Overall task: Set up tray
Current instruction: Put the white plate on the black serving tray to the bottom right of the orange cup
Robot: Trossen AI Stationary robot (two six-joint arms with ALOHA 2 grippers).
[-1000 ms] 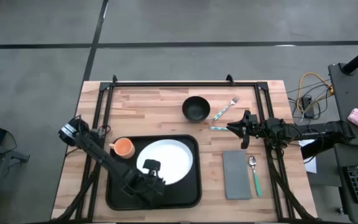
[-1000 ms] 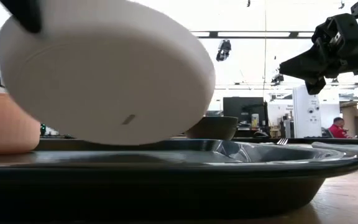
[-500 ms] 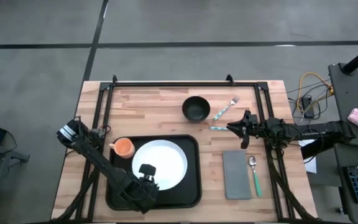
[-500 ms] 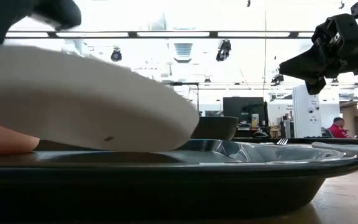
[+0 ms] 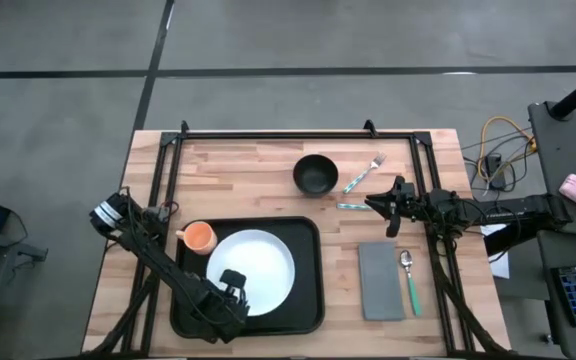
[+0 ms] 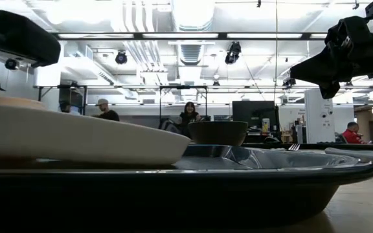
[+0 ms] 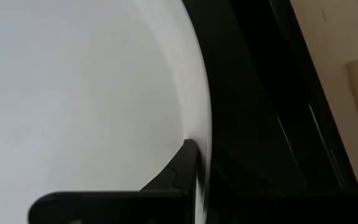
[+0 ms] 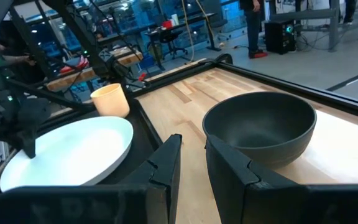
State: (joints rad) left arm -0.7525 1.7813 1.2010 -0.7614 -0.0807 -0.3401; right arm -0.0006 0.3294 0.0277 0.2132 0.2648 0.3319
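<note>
The black tray (image 5: 308,310) lies on the table's near left part, and its rim fills the low view (image 6: 271,175). A white plate (image 5: 258,268) lies in it, almost level in the low view (image 6: 89,136). An orange cup (image 5: 199,237) stands in the tray's far left corner. My left gripper (image 5: 231,287) is shut on the plate's near left rim. My right gripper (image 5: 372,203) hovers right of the tray, near the black bowl (image 5: 315,174). Its fingers are a narrow gap apart in the right wrist view (image 8: 192,165). My left gripper holds the plate by its near left rim (image 7: 199,134), pinched between the two fingers. One finger (image 7: 182,169) lies on the plate's upper face and the other is hidden beneath it. It points almost straight down. The tray's rim hides whether the plate's underside rests on the tray.
A fork (image 5: 365,172) and a knife (image 5: 350,206) lie right of the bowl. A grey napkin (image 5: 380,281) and a spoon (image 5: 409,280) lie right of the tray. A black frame (image 5: 298,134) runs along the far edge. People show in the room behind (image 6: 188,115).
My left gripper has gone down and toward the table's near left edge, still shut on the plate. The plate was steeply tilted with its held side high. It has come down to almost level in the tray and shifted a little left. The cup is now partly hidden by the plate in the low view.
</note>
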